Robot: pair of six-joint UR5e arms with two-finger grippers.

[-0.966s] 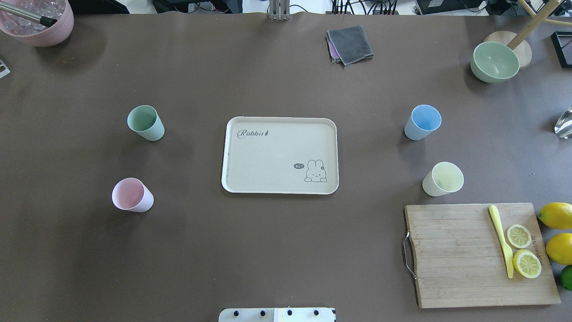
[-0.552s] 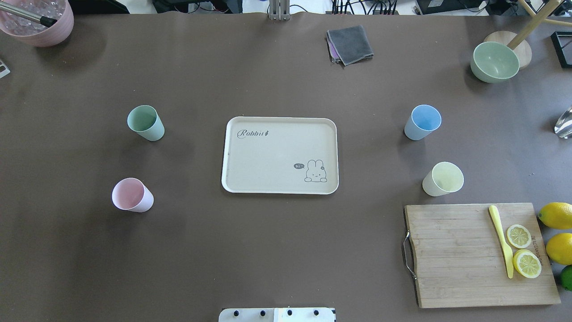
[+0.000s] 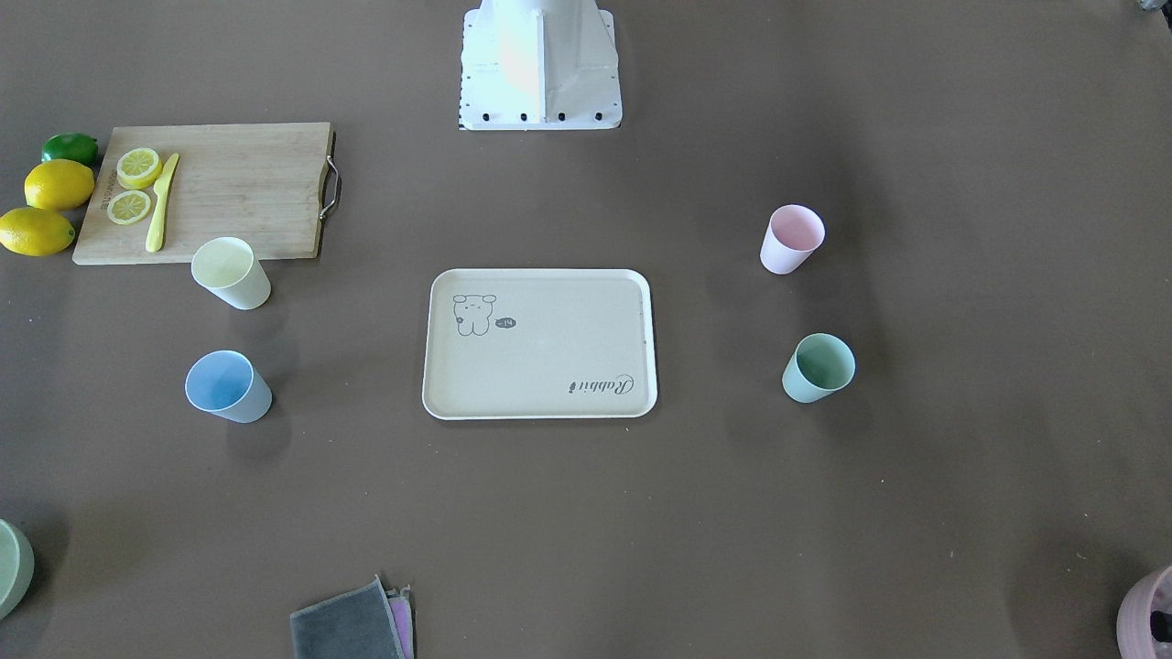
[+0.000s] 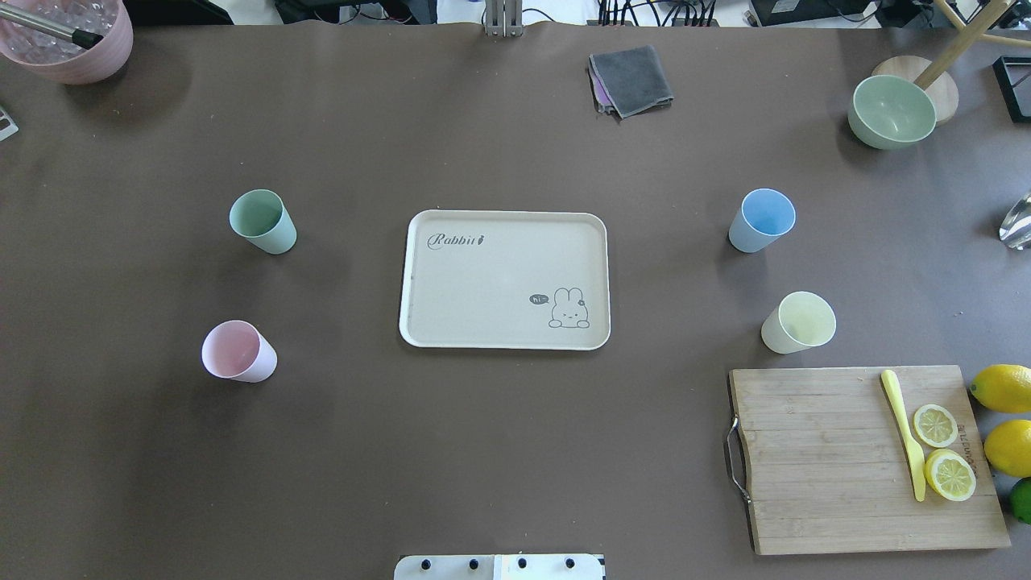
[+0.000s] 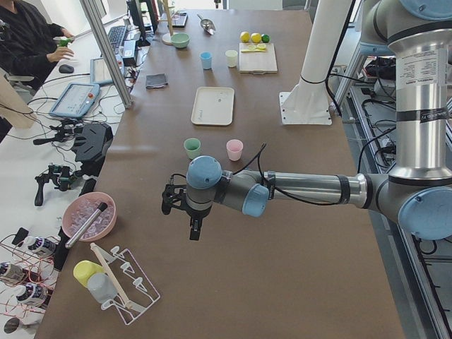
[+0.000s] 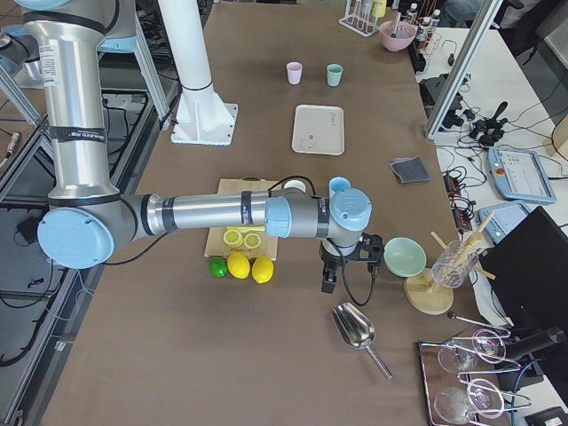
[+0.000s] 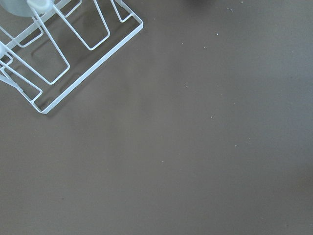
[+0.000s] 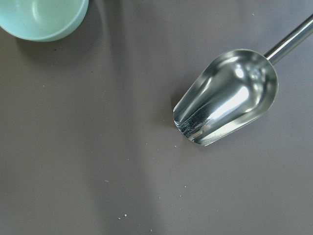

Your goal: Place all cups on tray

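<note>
Two cameras look steeply down from opposite long edges of the brown bench, sharing the cream rectangular tray; end cameras look lengthwise; wrist cameras sit close above it.

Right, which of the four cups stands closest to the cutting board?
The yellow cup, right beside the board; the blue cup, pink cup and green cup stand farther off.

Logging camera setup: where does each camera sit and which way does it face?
Front-facing: across the table, steeply down at the tray; robot base at top.
Overhead: behind the robot, looks forward and down; base at bottom.
Exterior left: table's left end, looks along it; left arm near.
Exterior right: table's right end; right arm near.
Left wrist: down at wire rack; no body.
Right wrist: down at scoop; no body.
Shared: scoop, right wrist and exterior right.
</note>
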